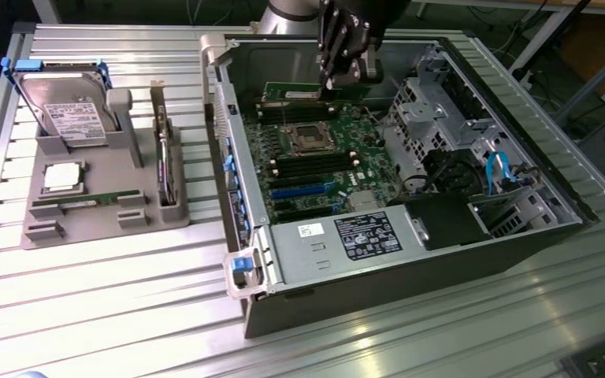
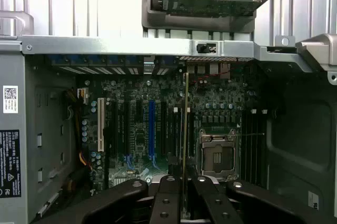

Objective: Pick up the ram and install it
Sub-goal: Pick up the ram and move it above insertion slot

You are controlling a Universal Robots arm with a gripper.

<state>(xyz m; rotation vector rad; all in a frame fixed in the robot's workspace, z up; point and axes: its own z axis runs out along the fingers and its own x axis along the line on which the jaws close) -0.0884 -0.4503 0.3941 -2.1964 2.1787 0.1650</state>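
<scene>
My gripper (image 1: 336, 85) hangs over the far end of the open computer case (image 1: 513, 236), shut on the ram (image 1: 297, 94), a thin green stick held by its upper edge. In the wrist view the ram (image 2: 185, 129) shows edge-on as a narrow strip rising from between the black fingers (image 2: 167, 197), above the motherboard (image 2: 137, 129). It hangs over the board beside the CPU socket (image 2: 217, 153), close to the long black memory slots (image 2: 174, 129), without touching them. In the exterior view the stick floats above the socket (image 1: 308, 135) and the slots (image 1: 305, 165).
A grey holder tray (image 1: 103, 216) sits at the exterior view's left with a hard drive (image 1: 66, 110), a processor (image 1: 63, 177) and another green stick (image 1: 98, 197). The case walls, drive cage (image 1: 439, 110), blue cables (image 1: 497, 169) and power supply (image 1: 355, 236) crowd the board.
</scene>
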